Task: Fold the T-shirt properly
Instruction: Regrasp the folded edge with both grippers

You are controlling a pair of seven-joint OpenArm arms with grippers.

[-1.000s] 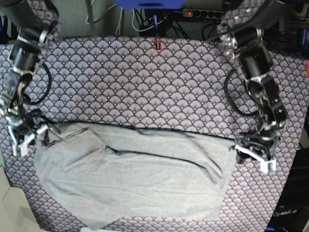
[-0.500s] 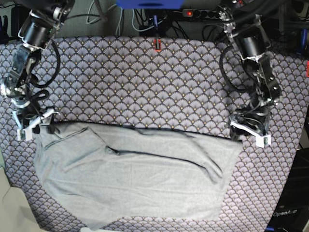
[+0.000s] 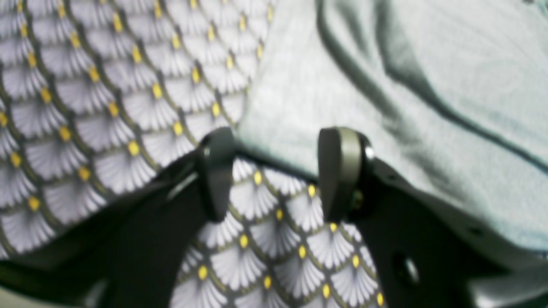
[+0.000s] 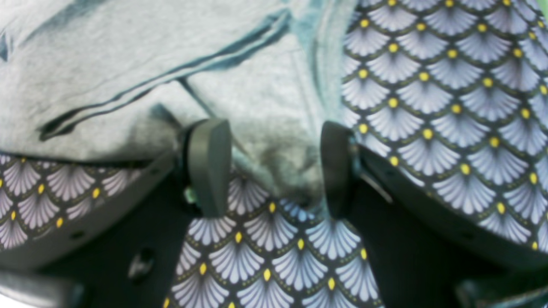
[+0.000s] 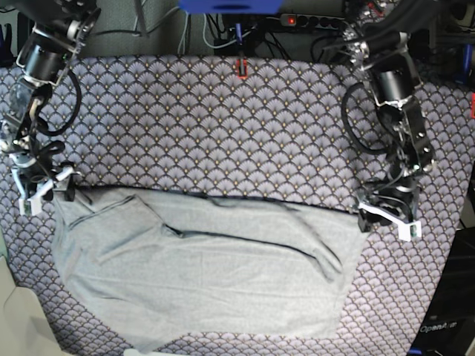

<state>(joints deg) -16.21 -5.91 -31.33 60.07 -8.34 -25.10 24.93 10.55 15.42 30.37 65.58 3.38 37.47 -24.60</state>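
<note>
From where I stand, the grey T-shirt [image 5: 215, 285] lies on the cloth with the fan pattern [image 5: 215, 126], down in the near part, spread wide from side to side. Its far edge runs across the cloth, sloping down a little toward the left arm's side. Loose folds cross the shirt near that edge: one slants in from the right arm's side, another bends down on the left arm's side, and a long crease joins them.

Both grippers are at the two far corners of the shirt, one on each side. The left gripper [image 3: 279, 175] has its fingers spread apart, with a corner of the grey fabric showing in the gap and the patterned cloth just below it. It isn't clamped on anything; whether a fingertip touches the fabric, I can't tell. The right gripper [image 4: 274, 169] is open as well, its fingers standing on either side of a rumpled corner of the shirt, and I can't tell whether they brush it.

Beyond the far edge of the cloth, some cables [image 5: 215, 37] hang in loops, and a small red light [image 5: 292, 21] glows there. On the left arm's side, low down, stands a black box [image 5: 449, 311] with pale lettering on it
</note>
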